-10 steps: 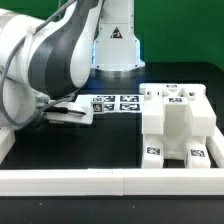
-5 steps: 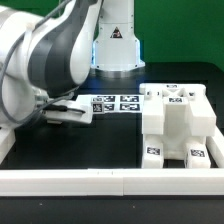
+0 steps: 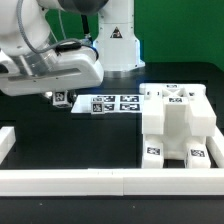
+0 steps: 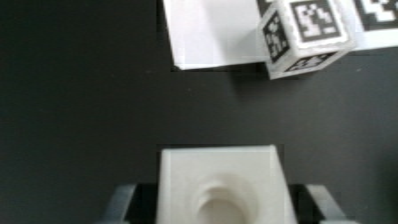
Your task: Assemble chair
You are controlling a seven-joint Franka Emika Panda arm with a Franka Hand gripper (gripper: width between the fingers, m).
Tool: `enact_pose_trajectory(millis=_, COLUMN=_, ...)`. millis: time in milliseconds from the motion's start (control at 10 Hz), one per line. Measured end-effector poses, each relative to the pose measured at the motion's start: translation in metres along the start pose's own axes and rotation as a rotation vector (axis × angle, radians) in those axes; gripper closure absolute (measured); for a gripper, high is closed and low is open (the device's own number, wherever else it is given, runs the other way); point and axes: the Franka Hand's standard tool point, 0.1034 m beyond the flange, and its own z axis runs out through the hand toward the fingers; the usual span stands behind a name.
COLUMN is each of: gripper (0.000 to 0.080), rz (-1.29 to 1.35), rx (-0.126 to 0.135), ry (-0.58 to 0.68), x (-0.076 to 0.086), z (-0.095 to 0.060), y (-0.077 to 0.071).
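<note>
Sitting inside the claw [image 4: 215, 203], between its fingers: white chair part [image 4: 217, 168] | boxy chair seat [image 3: 176, 122] well apart, toward exterior view's right of claw | claw part-closed, fingers pressed on chair part's sides

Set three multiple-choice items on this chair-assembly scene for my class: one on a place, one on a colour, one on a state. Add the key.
1. Where does the part-built chair stand?
A) the exterior view's right
B) the exterior view's left
C) in the gripper

2. What colour is the table?
A) white
B) black
C) green

3. What state is the gripper in?
A) open and empty
B) shut on a white chair part
C) out of view

Key: 1 A, it stands on that side of the table. 2 B, the surface is black around the white pieces. 3 B, the wrist view shows the part clamped in it.
</note>
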Motion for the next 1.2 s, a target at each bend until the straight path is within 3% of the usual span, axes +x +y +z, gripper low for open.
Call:
enact_pose_trajectory(millis=300, gripper=0.0535, rz=0.003, rx=-0.055, ry=0.191, x=0.011, z=0.003, y=0.009)
enact_pose_trajectory(millis=400, gripper=0.0535, rz=-0.004, rx=-0.105, ry=0.288, x=0.018, z=0.008, y=0.007)
enact_pose_trajectory(millis=500, gripper=0.0535, rz=-0.008, rx=-0.127, ry=0.362, x=0.019, z=0.016, y=0.007)
enact_pose_trajectory(millis=700, gripper=0.0535, rz=0.004, rx=-0.157, ry=0.475, x=0.014, z=0.028, y=0.009)
enact_pose_trajectory(millis=800, gripper=0.0535, rz=-0.005, rx=-0.198, ry=0.540, x=0.011, z=0.028, y=0.012)
enact_pose_trajectory(millis=1000, gripper=0.0535, rz=-0.019, rx=-0.241, ry=0.609, x=-0.002, z=0.025, y=0.031)
enact_pose_trajectory(millis=1100, gripper=0.0535, rz=-0.007, rx=-0.216, ry=0.601, x=-0.001, z=0.029, y=0.027)
enact_pose_trajectory(millis=1200, gripper=0.0440, rz=-0.009, rx=-0.217, ry=0.601, x=-0.001, z=0.029, y=0.027)
